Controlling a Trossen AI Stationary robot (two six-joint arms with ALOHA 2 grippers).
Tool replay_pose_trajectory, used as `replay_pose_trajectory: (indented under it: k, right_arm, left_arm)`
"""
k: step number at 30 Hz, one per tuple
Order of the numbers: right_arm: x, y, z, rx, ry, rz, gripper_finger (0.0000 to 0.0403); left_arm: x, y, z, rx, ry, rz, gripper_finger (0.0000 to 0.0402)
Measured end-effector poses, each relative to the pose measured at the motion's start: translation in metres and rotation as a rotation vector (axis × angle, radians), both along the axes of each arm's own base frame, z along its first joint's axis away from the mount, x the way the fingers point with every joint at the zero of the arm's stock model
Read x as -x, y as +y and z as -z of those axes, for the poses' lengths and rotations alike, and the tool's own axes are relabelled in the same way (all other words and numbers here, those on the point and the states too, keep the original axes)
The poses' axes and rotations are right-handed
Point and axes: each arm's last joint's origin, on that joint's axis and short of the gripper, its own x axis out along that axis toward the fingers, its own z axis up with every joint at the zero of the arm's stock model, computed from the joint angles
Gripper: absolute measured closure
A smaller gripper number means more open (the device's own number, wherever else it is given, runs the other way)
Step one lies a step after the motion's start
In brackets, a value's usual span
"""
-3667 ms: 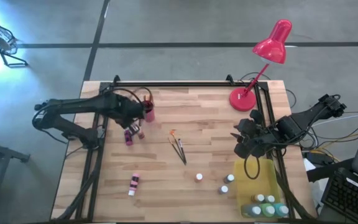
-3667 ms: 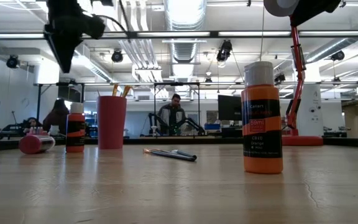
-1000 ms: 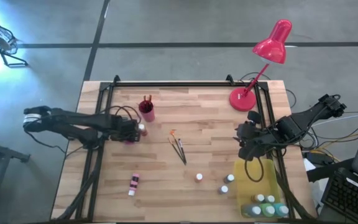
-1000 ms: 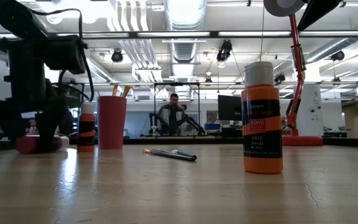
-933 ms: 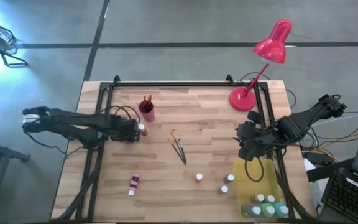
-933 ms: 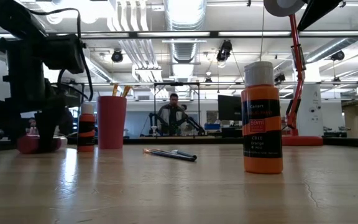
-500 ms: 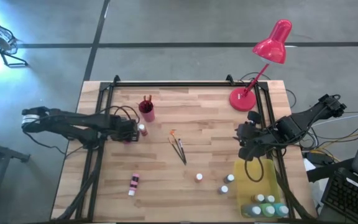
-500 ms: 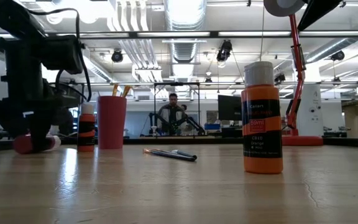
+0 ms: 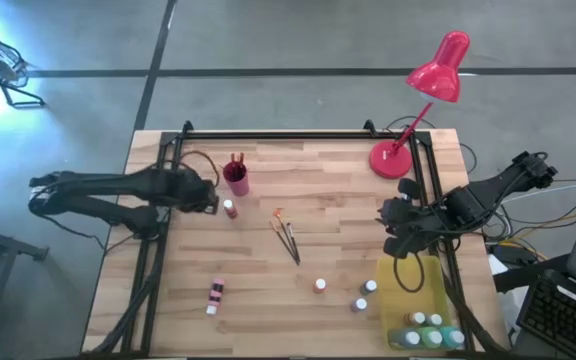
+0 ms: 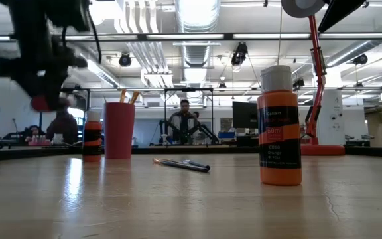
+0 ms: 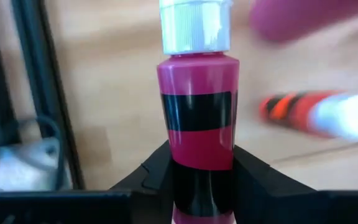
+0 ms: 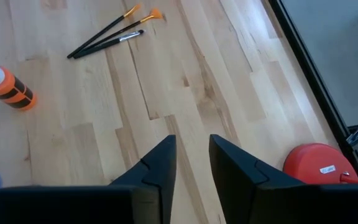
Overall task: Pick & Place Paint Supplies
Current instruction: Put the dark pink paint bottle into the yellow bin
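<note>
At the table's left edge the left gripper (image 11: 201,177) is clamped on a magenta paint bottle (image 11: 197,118) with a white cap, its jaws closed low on the body and the bottle lifted clear of the wood; the grip sits near the base, so the capped end could swing or slide out during a fast carry. Just beside it stand an orange paint bottle (image 9: 229,208) and a dark red cup (image 9: 235,176) holding brushes, either of which a careless sweep could topple. At mid-table lie three loose paintbrushes (image 9: 287,237), with a pink bottle (image 9: 214,294) lying flat nearer the front. Farther right are single small bottles (image 9: 320,285) and the yellow tray (image 9: 414,292), its front end holding several capped bottles. The right gripper (image 12: 190,165) hovers over bare wood near the red lamp's base (image 9: 389,159), jaws narrowly parted and holding nothing.
</note>
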Motion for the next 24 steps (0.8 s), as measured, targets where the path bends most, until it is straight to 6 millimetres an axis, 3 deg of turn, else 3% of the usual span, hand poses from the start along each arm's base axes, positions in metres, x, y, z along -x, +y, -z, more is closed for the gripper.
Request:
replay_pose_trajectory:
  k: [5, 12, 19, 24]
  right_arm:
    - [0.000, 0.000, 0.000, -0.001, -0.002, 0.000, 0.0322]
    - [-0.001, 0.000, 0.000, -0.004, -0.009, 0.000, 0.0335]
    - [-0.003, 0.002, -0.002, -0.014, -0.034, -0.009, 0.0319]
    - [-0.009, 0.006, -0.017, -0.044, -0.121, -0.074, 0.0303]
  left_arm:
    - [-0.007, -0.007, -0.044, -0.235, -0.169, 0.082, 0.0289]
    - [-0.037, -0.019, -0.075, -0.486, -0.433, 0.310, 0.0289]
    - [-0.076, -0.026, -0.091, -0.663, -0.597, 0.592, 0.0289]
    - [-0.111, -0.032, -0.086, -0.727, -0.670, 0.772, 0.0289]
